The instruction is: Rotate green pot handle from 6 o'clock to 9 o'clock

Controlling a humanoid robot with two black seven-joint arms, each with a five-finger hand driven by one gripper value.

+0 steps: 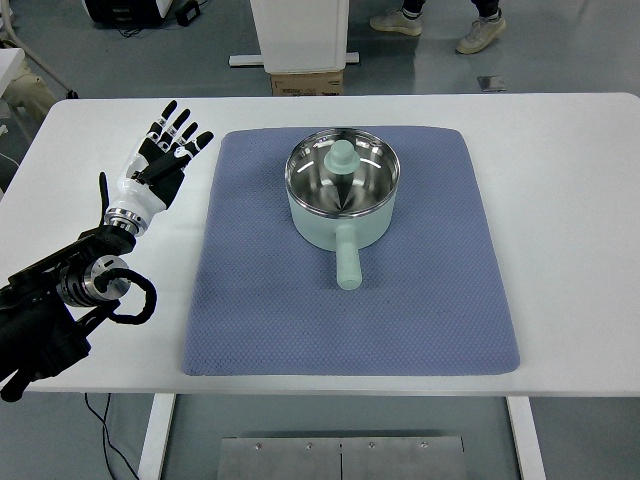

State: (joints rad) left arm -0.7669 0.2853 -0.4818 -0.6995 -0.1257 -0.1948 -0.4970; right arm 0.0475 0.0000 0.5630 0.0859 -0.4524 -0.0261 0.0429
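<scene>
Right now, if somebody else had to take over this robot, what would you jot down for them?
Left hand: fingers spread, holding nothing, over the bare white table left of the blue mat.
Right hand: out of view.
Green pot: upright on the mat's upper middle, lid on it.
Pot handle: points toward the robot, at 6 o'clock.
Done: nothing yet; the pot is untouched.
Left: reach the handle and turn the pot until it points to 9 o'clock.
</scene>
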